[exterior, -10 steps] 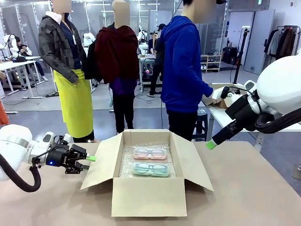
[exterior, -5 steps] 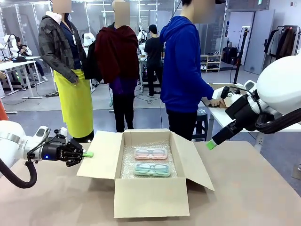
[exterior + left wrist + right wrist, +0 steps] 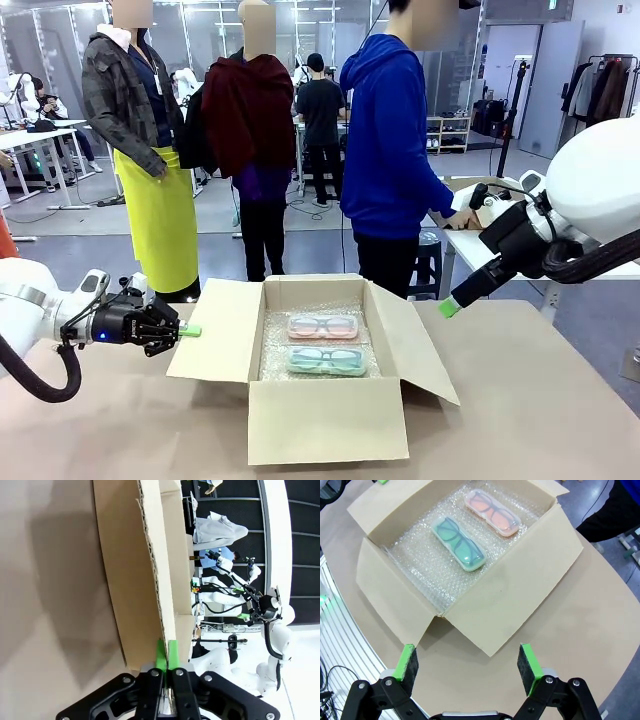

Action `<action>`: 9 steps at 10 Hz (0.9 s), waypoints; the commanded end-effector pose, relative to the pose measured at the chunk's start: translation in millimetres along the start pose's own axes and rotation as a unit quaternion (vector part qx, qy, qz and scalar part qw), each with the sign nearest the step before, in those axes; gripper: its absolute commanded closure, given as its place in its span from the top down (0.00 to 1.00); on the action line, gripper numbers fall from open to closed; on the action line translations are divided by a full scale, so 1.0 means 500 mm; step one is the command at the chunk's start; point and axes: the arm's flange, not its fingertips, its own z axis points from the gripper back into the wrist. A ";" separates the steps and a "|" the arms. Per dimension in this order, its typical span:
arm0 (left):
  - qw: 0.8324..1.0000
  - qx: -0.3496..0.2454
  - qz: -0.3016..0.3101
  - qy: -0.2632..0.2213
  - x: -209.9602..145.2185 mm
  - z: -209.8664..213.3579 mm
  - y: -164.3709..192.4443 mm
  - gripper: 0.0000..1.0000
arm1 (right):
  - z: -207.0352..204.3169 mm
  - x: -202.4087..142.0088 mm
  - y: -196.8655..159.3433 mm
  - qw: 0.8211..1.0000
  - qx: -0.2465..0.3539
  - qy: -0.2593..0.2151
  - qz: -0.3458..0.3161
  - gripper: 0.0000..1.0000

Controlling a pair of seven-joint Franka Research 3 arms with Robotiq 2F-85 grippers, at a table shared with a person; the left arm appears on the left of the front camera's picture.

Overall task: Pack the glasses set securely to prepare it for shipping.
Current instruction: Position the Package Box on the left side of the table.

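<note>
Left gripper [image 3: 188, 330], open a second ago, is now pinching the box's left flap [image 3: 215, 330]; 2 glasses cases [image 3: 323, 343] lying on bubble wrap inside. Right gripper [image 3: 468, 667] hanging wide. Closing not begun.

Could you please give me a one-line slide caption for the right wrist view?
Open right gripper above an open brown cardboard box holding pink and mint-green glasses cases on bubble wrap.

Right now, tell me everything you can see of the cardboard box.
The cardboard box is plain brown corrugated card, upright on the table with its flaps spread open. Bubble wrap lines its floor, and on that lie a pink case and a mint case, side by side. The left gripper is shut on the left flap's edge.
</note>
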 end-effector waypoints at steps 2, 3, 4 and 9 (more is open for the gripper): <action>1.000 -0.001 -0.002 0.001 0.000 -0.001 -0.004 0.00 | -0.001 -0.001 0.006 1.000 -0.004 -0.001 -0.004 1.00; 1.000 -0.001 -0.002 0.001 0.000 -0.001 -0.004 0.00 | -0.001 -0.001 0.006 1.000 -0.004 -0.001 -0.004 1.00; 1.000 -0.001 -0.002 0.001 0.000 -0.001 -0.004 0.00 | -0.001 -0.001 0.006 1.000 -0.004 -0.001 -0.004 1.00; 1.000 -0.011 -0.009 0.018 0.036 0.179 0.043 0.02 | -0.001 -0.001 0.006 1.000 -0.004 -0.001 -0.004 1.00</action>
